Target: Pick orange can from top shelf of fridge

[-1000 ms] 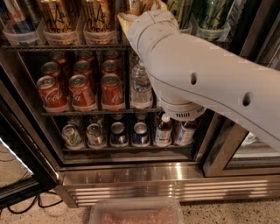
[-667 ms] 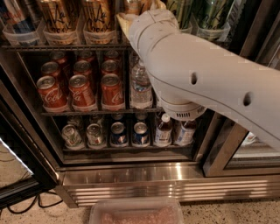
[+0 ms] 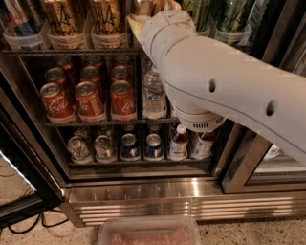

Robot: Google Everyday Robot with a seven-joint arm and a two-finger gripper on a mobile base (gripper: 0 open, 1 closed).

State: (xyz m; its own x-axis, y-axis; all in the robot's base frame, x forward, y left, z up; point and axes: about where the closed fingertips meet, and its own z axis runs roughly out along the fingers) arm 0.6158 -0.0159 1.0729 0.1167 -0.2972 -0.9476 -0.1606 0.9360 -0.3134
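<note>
Two orange cans (image 3: 66, 20) (image 3: 109, 19) with dark script stand in clear trays at the left of the top shelf (image 3: 71, 50) of the fridge (image 3: 143, 191). My gripper (image 3: 152, 10) is at the top edge of the view, reaching into the top shelf just right of those cans. A third orange-gold can (image 3: 143, 5) seems to sit right at the gripper, mostly hidden by my white arm (image 3: 215, 81). Green cans (image 3: 232, 14) with similar script stand to the right.
Red cola cans (image 3: 88, 98) and a water bottle (image 3: 154, 93) fill the middle rack. Small cans (image 3: 129, 146) and bottles (image 3: 179, 142) fill the bottom rack. The open black door (image 3: 19, 186) is at the left. A clear bin (image 3: 148, 232) is below the steel grille.
</note>
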